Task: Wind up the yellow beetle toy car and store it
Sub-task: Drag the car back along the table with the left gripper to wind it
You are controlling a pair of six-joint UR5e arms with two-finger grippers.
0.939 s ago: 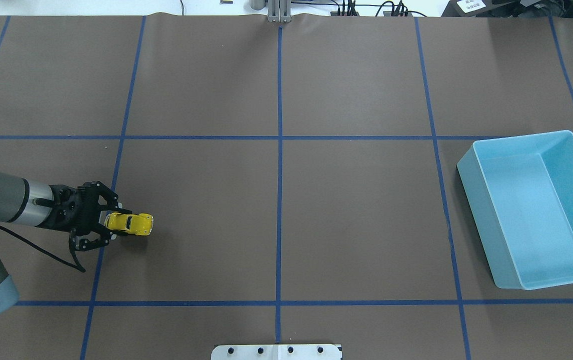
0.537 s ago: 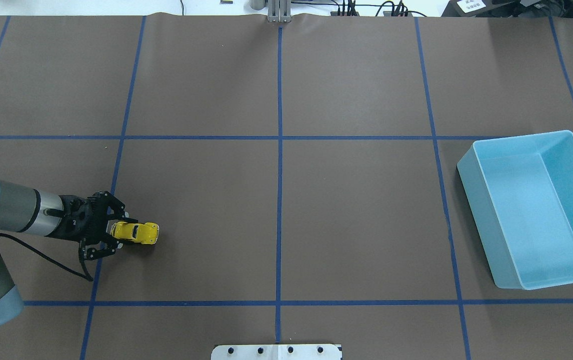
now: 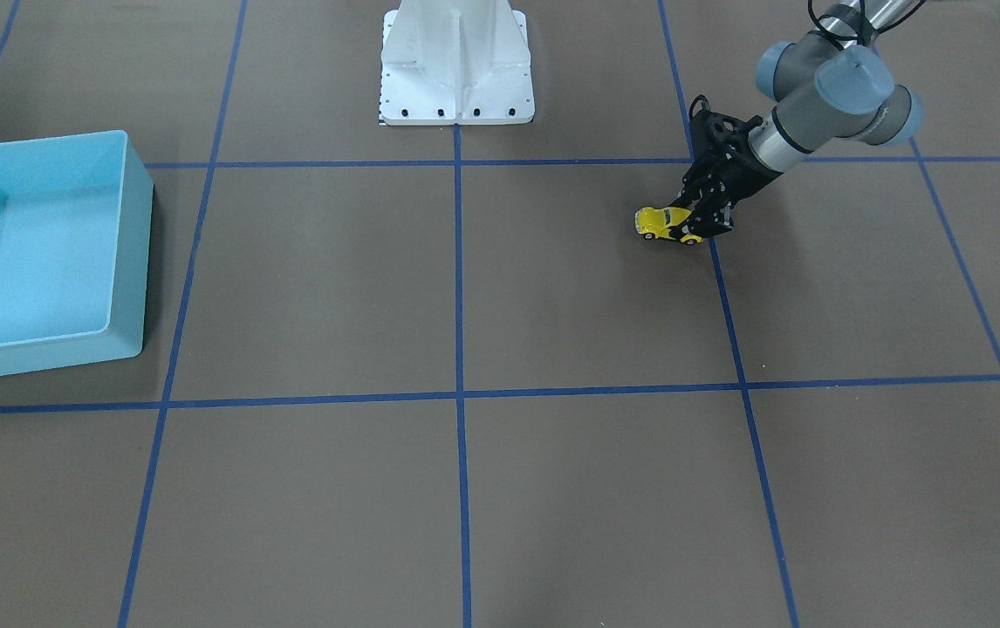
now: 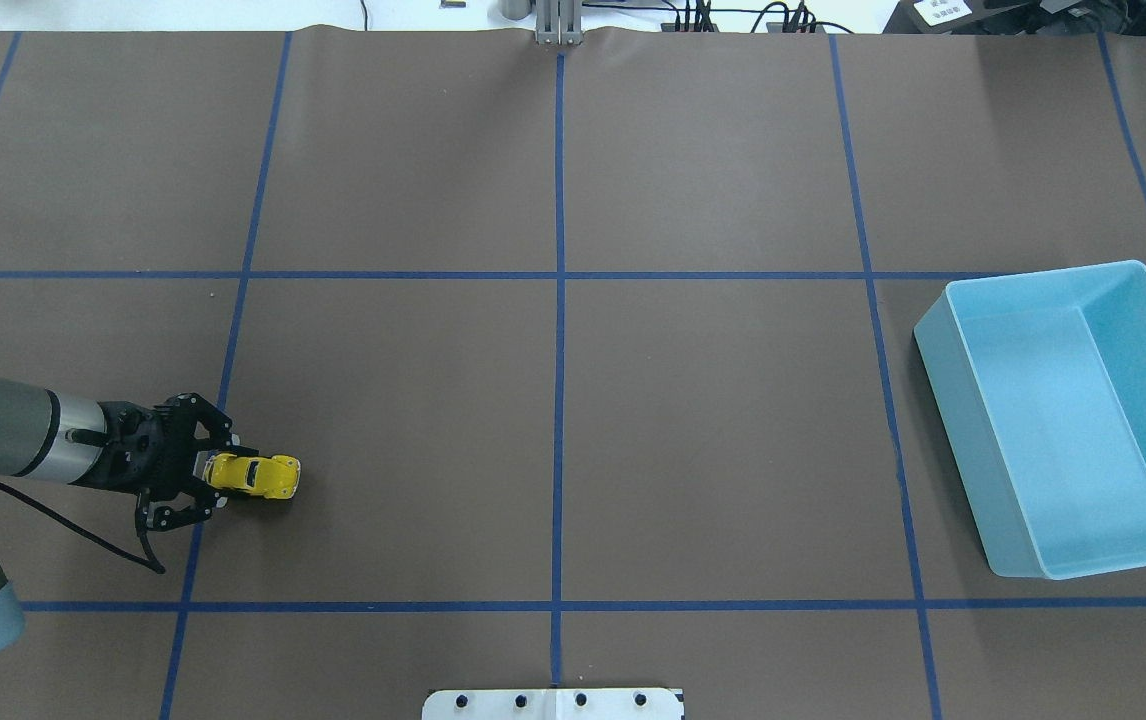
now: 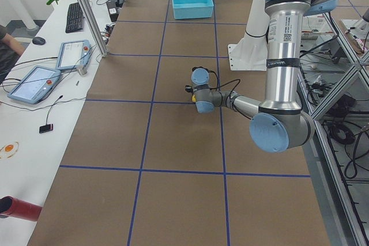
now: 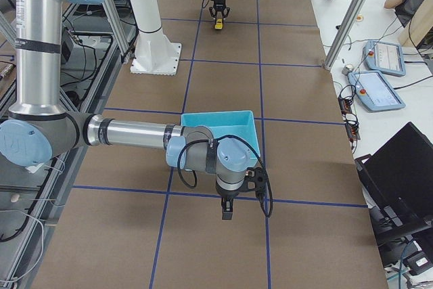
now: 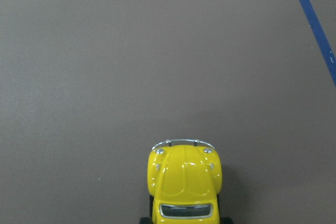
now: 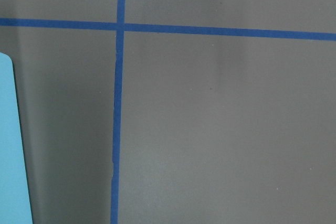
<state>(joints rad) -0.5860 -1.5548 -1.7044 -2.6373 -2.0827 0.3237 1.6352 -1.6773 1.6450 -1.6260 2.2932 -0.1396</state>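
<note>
- At 8 o'clock on the mat [image 4: 713, 450] in the overhead view, the car [image 4: 258, 476] points its nose to 3 o'clock, long axis 9-to-3; the left gripper [image 4: 218, 472] sits at its 9 o'clock end, fingers pinched narrow on the tail.
- Bin [image 4: 973, 440] lies well apart toward 3 o'clock; only tape lines [image 4: 559, 400] cross the way, so no obstacle.
- Right gripper [image 6: 226, 211] hangs just beside the bin, far from the car; its opening cannot be told.
</note>
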